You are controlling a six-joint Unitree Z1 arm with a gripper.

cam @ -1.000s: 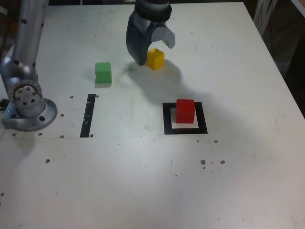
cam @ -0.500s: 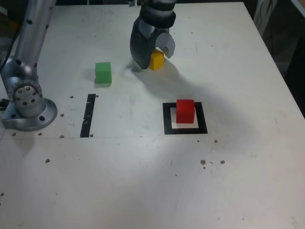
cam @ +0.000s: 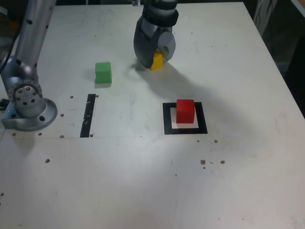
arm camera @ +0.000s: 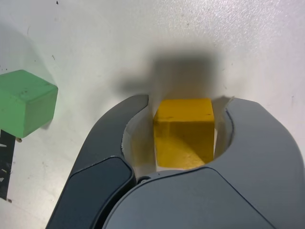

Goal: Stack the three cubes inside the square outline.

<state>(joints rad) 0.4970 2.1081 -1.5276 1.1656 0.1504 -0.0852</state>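
Keeps the end effector (arm camera: 190, 100) low over the tabletop (cam: 119, 186), with a finger on either side of the yellow cube (arm camera: 184, 136). Shows a thin sliver of light between cube and finger on one side in the wrist view; cannot tell a firm pinch from a loose surround. Shows the red cube (cam: 185, 111) inside the square outline (cam: 167, 119), near the far edge of the white centre. Shows the green cube (cam: 103, 73) outside the outline, toward the exterior view's left, beyond the black strip (cam: 88, 116) and well apart from the red cube.
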